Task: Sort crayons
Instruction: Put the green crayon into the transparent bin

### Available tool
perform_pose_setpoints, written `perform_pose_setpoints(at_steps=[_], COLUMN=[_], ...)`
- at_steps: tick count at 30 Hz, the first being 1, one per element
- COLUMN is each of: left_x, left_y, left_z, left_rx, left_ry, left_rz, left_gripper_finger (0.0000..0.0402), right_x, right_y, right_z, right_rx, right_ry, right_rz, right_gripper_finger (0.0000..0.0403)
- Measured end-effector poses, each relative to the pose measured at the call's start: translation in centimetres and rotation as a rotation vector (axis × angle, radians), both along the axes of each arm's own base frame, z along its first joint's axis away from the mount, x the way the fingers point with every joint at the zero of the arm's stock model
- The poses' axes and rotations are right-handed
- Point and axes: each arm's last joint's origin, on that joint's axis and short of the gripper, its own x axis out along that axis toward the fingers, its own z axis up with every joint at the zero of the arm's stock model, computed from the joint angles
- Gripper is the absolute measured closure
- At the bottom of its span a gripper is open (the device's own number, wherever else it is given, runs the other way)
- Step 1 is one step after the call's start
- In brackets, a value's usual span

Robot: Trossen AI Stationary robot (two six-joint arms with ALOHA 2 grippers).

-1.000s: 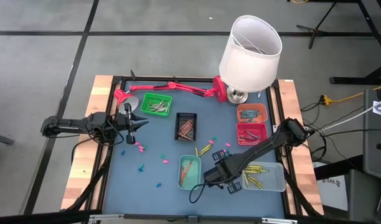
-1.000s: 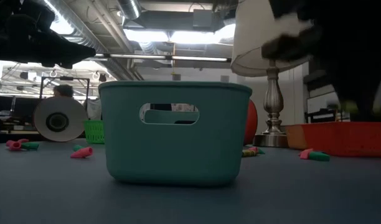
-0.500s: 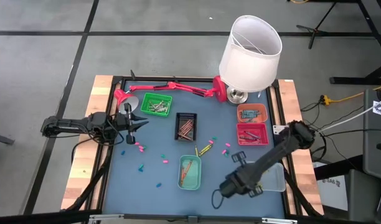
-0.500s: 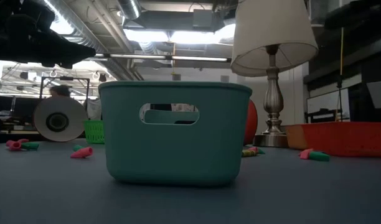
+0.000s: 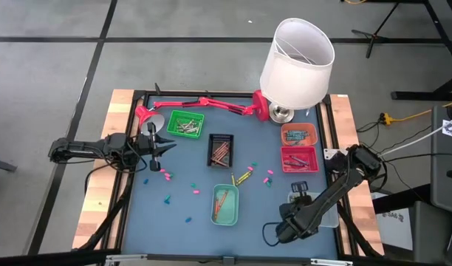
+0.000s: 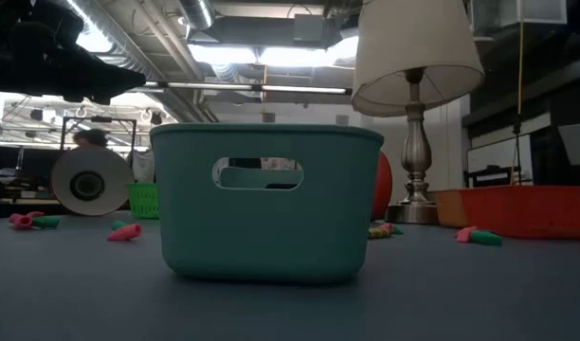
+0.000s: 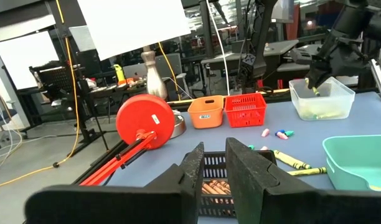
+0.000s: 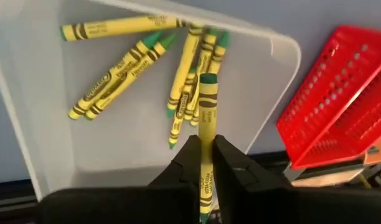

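The right hand (image 8: 202,163) is clamped on a yellow crayon (image 8: 206,124) and hangs over the clear tray (image 5: 331,210) at the near right of the counter (image 5: 189,174), where other yellow crayons (image 8: 125,59) already lie. This looks like the drop-off step: next the fingers need to part so the crayon falls inside the tray. The left hand (image 7: 214,163) waits at the far left, narrowly parted and empty as far as I can tell. Loose crayons (image 5: 167,175) remain scattered mid-counter.

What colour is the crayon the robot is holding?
Yellow with a green tip; the crayon shows best in the right wrist view.
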Motion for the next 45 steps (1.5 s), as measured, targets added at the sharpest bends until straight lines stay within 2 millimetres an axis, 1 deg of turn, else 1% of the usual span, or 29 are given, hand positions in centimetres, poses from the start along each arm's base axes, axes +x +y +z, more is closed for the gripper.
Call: perform_pose_setpoints(at_steps=[8,11,16,19,22,26,28,32,37,41,45], left_x=[0.0,0.0,0.0,0.0,0.0,0.0,0.0,0.0,0.0,0.0,0.0], left_y=[0.0,0.0,0.0,0.0,0.0,0.0,0.0,0.0,0.0,0.0,0.0], left_z=[0.0,0.0,0.0,0.0,0.0,0.0,0.0,0.0,0.0,0.0,0.0], left_rx=[0.000,0.000,0.000,0.000,0.000,0.000,0.000,0.000,0.000,0.000,0.000], left_ry=[0.000,0.000,0.000,0.000,0.000,0.000,0.000,0.000,0.000,0.000,0.000], left_rz=[0.000,0.000,0.000,0.000,0.000,0.000,0.000,0.000,0.000,0.000,0.000], left_gripper_finger=[0.0349,0.0349,0.0349,0.0349,0.0349,0.0349,0.0349,0.0349,0.0349,0.0349,0.0349], right_x=[-0.1,-0.1,-0.1,0.0,-0.1,-0.2,-0.3,-0.7,-0.3,0.7,2.5], right_y=[0.0,0.0,0.0,0.0,0.0,-0.3,-0.5,-1.2,-3.1,-4.9,-6.2], right_z=[-0.1,0.0,0.0,0.0,0.0,0.1,0.4,2.3,5.3,7.4,8.7], right_rx=[0.007,0.008,0.004,0.003,0.001,-0.021,-0.025,-0.012,0.013,0.057,0.118], right_ry=[0.014,0.014,0.011,0.009,0.012,0.035,0.037,-0.048,-0.259,-0.456,-0.594], right_rz=[-0.029,-0.029,-0.027,-0.023,-0.021,-0.021,0.006,0.080,0.088,0.129,0.244], right_gripper_finger=[0.0379,0.0357,0.0297,0.0269,0.0256,0.0254,0.0254,0.0253,0.0253,0.0253,0.0253])
